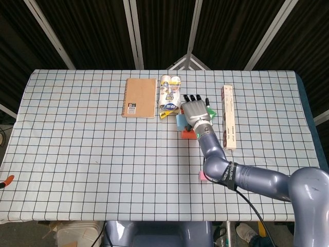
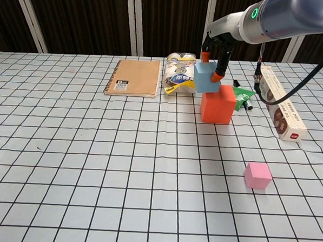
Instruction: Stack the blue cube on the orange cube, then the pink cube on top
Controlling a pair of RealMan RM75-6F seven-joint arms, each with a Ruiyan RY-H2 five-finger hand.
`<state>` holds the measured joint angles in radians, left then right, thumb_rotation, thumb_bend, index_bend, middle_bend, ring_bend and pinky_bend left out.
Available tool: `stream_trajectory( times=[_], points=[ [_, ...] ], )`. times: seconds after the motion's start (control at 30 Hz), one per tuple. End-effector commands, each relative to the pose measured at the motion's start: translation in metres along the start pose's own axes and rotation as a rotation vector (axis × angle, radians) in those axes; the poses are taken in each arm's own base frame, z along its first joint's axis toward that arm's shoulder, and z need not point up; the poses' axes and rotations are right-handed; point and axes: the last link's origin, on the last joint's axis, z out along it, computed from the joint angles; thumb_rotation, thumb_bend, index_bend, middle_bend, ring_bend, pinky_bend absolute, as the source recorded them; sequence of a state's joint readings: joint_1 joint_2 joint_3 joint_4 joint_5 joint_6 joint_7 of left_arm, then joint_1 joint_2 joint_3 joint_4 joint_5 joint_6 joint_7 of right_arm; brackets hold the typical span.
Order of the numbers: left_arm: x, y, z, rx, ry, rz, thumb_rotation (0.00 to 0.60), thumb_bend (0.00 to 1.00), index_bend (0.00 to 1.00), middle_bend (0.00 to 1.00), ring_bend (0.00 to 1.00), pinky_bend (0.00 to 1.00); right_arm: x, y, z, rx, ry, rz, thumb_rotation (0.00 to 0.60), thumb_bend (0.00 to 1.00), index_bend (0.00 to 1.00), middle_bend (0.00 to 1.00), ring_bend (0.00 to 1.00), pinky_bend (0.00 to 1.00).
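My right hand [image 1: 196, 112] grips the blue cube [image 2: 206, 78] from above, orange-tipped fingers [image 2: 217, 76] on its sides. The cube hangs slightly tilted over the top left edge of the orange cube [image 2: 217, 104], overhanging to the left; whether the two touch I cannot tell. In the head view the blue cube [image 1: 180, 121] peeks out left of the hand and the orange cube [image 1: 186, 135] shows just below it. The pink cube [image 2: 258, 175] lies alone nearer the front right; my forearm half hides the pink cube [image 1: 202, 176] in the head view. Of the left hand only a fingertip shows, at the left edge of the head view.
A brown notebook [image 2: 133, 77] and a pack of white rolls [image 2: 179, 73] lie left of and behind the stack. A green packet [image 2: 241, 97] with a black marker sits right of the orange cube. A long box [image 2: 278, 103] lies further right.
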<state>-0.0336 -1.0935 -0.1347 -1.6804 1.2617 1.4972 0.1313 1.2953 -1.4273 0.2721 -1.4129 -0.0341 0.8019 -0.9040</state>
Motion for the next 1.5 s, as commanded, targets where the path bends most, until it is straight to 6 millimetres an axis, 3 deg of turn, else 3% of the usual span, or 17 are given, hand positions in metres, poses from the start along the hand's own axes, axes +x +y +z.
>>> stream_trajectory(
  times=[0.03, 0.43, 0.9, 1.5],
  points=[
    [0.000, -0.001, 0.001, 0.008, 0.000, 0.000, 0.600, 0.12, 0.07, 0.00, 0.00, 0.00, -0.002, 0.001, 0.004, 0.007, -0.003, 0.003, 0.600, 0.37, 0.45, 0.00, 0.00, 0.00],
    [-0.002, 0.001, 0.003, 0.019, 0.000, 0.011, 0.600, 0.12, 0.07, 0.00, 0.00, 0.00, -0.003, 0.018, 0.008, -0.002, -0.009, 0.019, 0.600, 0.37, 0.45, 0.00, 0.00, 0.00],
    [-0.002, 0.001, 0.002, 0.021, 0.001, 0.015, 0.600, 0.13, 0.07, 0.00, 0.00, 0.00, 0.001, 0.036, -0.003, -0.017, 0.000, 0.034, 0.600, 0.37, 0.45, 0.00, 0.00, 0.00],
    [-0.002, 0.002, -0.001, 0.018, 0.005, 0.014, 0.600, 0.13, 0.07, 0.00, 0.00, 0.00, -0.004, 0.043, -0.005, -0.018, -0.007, 0.044, 0.600, 0.37, 0.46, 0.00, 0.00, 0.00]
  ],
)
